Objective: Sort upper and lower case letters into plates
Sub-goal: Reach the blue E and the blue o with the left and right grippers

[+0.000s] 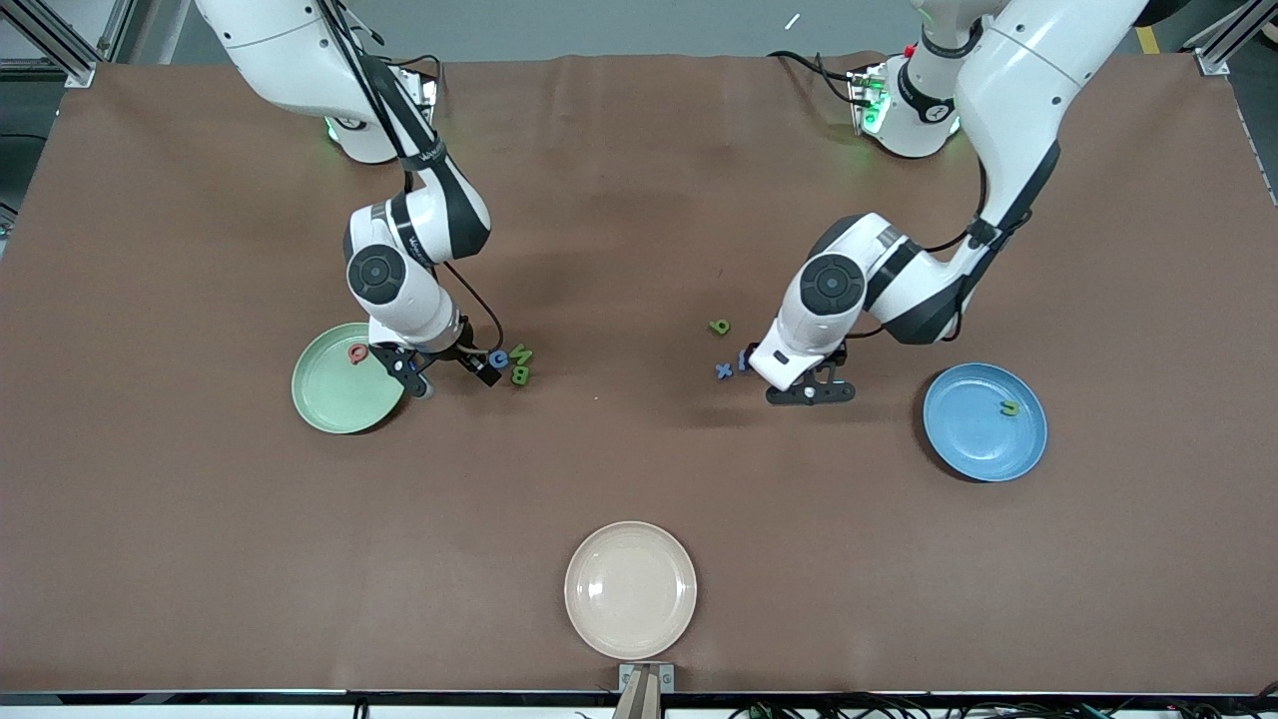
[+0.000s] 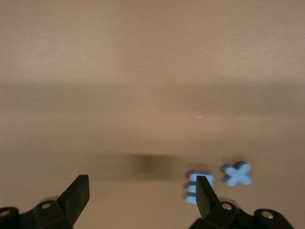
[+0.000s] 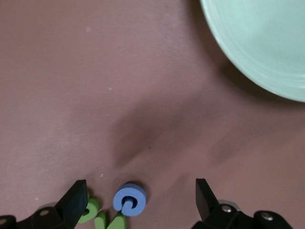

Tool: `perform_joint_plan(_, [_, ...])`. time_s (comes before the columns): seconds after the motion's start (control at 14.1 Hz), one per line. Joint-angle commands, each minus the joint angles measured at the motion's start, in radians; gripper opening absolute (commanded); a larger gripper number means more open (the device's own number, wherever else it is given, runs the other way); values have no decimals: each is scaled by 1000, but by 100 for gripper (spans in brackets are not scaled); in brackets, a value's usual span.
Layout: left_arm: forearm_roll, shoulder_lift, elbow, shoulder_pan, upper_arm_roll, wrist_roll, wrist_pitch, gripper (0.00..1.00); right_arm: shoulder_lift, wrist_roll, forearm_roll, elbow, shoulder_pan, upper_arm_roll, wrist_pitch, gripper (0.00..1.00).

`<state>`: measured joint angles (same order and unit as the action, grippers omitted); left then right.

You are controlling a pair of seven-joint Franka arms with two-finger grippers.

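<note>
The mint green plate (image 1: 339,389) lies toward the right arm's end, a red letter (image 1: 356,352) in it. Beside it, the right gripper (image 1: 451,374) spreads empty by the blue G (image 1: 498,359). The left gripper (image 1: 811,393), also spread empty, hangs between the blue x (image 1: 724,370) and the blue plate (image 1: 973,429), which holds a green letter (image 1: 1009,407).

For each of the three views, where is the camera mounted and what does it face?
Front view: high across the table, facing both arm bases; shows left gripper, right gripper, green plate, blue plate.
Left wrist view: on the left wrist, looking down past its open fingers at the blue x.
Right wrist view: on the right wrist, above the blue G.
Shared: front and right wrist views both show the green plate.
</note>
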<state>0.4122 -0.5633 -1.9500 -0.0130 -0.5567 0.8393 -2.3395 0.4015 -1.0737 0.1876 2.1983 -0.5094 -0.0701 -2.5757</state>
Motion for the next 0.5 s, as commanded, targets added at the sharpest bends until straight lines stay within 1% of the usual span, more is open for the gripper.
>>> perform_joint_plan(0.0, [19,-12,-18,-10,1,53,-79,99,20,-60,16,14,-31,-8,-33,97])
perform_joint_plan(0.14, [19,-24,-27,-31,3,57,-104,98,39,-66,16,15,-32,-7,-54,97])
perform_joint_plan(0.28, [20,-36,-38,-35,3,57,-106,95,43,-68,16,14,-40,-5,-49,94])
perform_joint_plan(0.36, [20,-37,-40,-33,3,57,-106,93,48,-69,16,12,-44,-5,-49,92])
perform_joint_plan(0.43, [20,-43,-40,-36,3,57,-106,90,49,-72,18,11,-47,-5,-49,88])
